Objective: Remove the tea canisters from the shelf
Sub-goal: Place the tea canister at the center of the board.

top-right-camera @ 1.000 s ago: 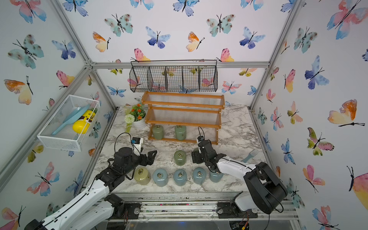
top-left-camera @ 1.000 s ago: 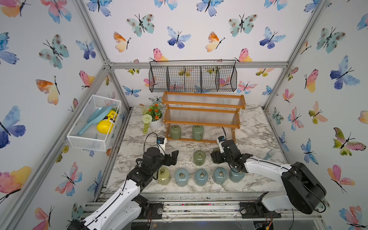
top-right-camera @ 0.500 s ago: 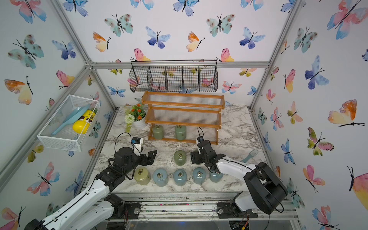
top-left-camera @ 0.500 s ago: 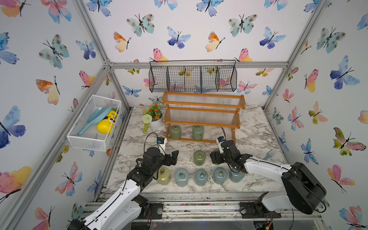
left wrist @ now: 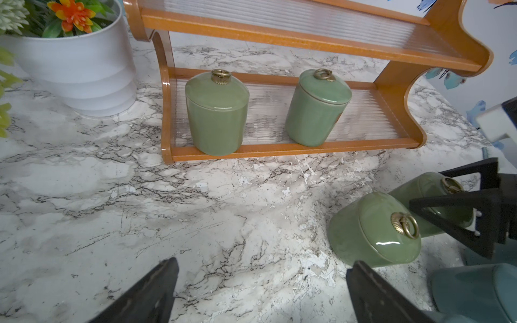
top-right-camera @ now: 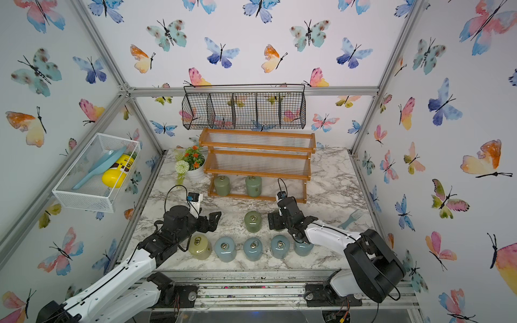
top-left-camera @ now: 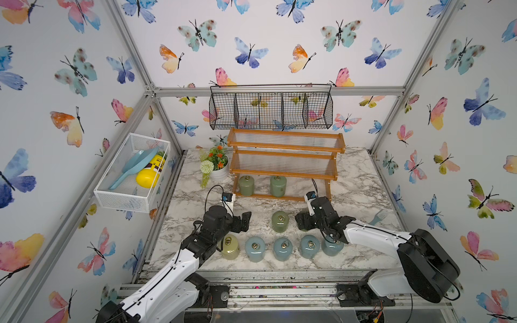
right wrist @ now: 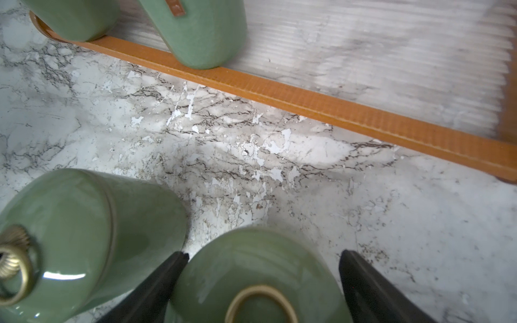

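While the upper two tiers of the shelf (top-left-camera: 284,165) stand bare, its lowest tier carries two upright jars. The end green canister (top-left-camera: 246,185) is near the shelf post closest to the flower pot (top-left-camera: 221,174), and the middle green canister (top-left-camera: 278,186) is about halfway along the shelf. The other jars stand off the shelf on the marble tabletop (top-left-camera: 361,193).

A short way in front of the shelf, two more green ones sit side by side: the free green canister (top-left-camera: 280,221) and the straddled green canister (right wrist: 251,279). The right gripper (right wrist: 263,253) brackets the straddled one. Its jaws are parted, one finger close against the jar's side and the other just clear of it. The jar rests on the tabletop, released rather than clamped.

Farthest from the shelf runs a row of five: the cream-yellow canister (top-left-camera: 230,247), then four pale blue canisters (top-left-camera: 255,249), the last partly under the right arm.

The left gripper (top-left-camera: 242,221) hovers between that row and the shelf, in front of the flower-pot end. Its jaws are spread wide, and only bare tabletop shows between its fingers (left wrist: 156,290) in the left wrist view.
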`<action>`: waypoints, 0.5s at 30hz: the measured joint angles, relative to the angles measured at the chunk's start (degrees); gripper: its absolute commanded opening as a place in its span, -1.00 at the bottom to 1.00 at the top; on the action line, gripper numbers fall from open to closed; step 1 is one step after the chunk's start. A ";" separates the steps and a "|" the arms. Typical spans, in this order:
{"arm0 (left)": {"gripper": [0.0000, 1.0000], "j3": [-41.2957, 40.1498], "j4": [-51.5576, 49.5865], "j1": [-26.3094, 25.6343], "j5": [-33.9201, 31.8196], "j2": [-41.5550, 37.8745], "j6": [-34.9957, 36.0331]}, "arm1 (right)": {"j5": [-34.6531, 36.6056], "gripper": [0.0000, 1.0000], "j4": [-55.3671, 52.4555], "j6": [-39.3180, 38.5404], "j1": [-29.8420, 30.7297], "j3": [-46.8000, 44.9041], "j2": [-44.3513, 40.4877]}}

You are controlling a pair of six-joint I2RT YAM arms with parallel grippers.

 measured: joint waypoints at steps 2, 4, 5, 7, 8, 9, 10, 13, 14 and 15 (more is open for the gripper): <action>0.97 1.18 0.00 0.02 -0.26 2.01 0.39 | 0.46 0.89 -0.37 0.15 0.00 0.07 -0.48; 0.97 2.69 -0.09 0.22 -0.37 4.22 0.79 | 0.74 0.93 -0.63 0.31 0.00 0.50 -0.98; 0.97 3.58 -0.07 0.37 -0.39 5.53 0.96 | 0.85 0.95 -0.79 0.35 0.00 0.81 -1.14; 0.97 5.79 -0.11 0.92 -0.44 8.41 1.27 | 1.01 0.99 -1.22 0.39 0.00 1.88 -1.55; 0.97 6.73 -0.11 1.31 -0.42 9.84 1.33 | 1.05 0.99 -1.40 0.35 0.00 2.43 -1.66; 0.97 7.82 -0.20 1.81 -0.39 11.39 1.46 | 1.14 0.99 -1.57 0.35 0.00 3.17 -1.77; 0.97 9.01 -0.28 2.38 -0.37 13.07 1.55 | 1.22 0.99 -1.68 0.35 0.00 3.85 -1.92; 0.97 11.85 -0.28 3.72 -0.28 17.22 2.34 | 1.62 0.99 -1.95 0.33 0.00 5.29 -2.97; 0.97 12.61 -0.28 4.00 -0.26 18.36 2.60 | 1.75 0.99 -2.05 0.31 0.00 5.60 -3.45; 0.97 13.51 -0.31 4.26 -0.22 19.58 2.97 | 1.88 0.99 -2.19 0.33 0.00 5.90 -4.00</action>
